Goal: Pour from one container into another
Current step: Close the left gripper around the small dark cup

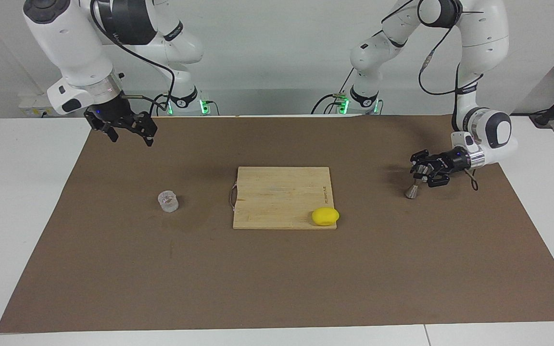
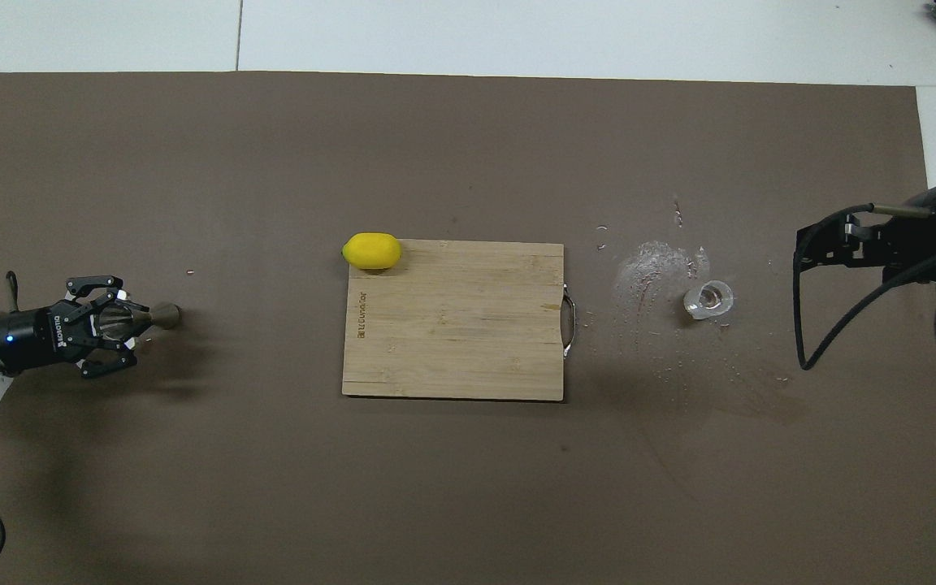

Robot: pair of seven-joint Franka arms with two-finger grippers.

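Left gripper [image 1: 419, 174] was clamped on the jigger [image 1: 411, 191] by its upper cone, tilted, so it could slip. Glass tumbler [image 1: 168, 201] sat well apart, toward the right arm's end, off to the side of the open right gripper [image 1: 130, 134].

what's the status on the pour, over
Left tool shut on the jigger, toward the left arm's end. Right tool open, waiting above the mat. Glass tumbler untouched. Cutting board with lemon sits between them.
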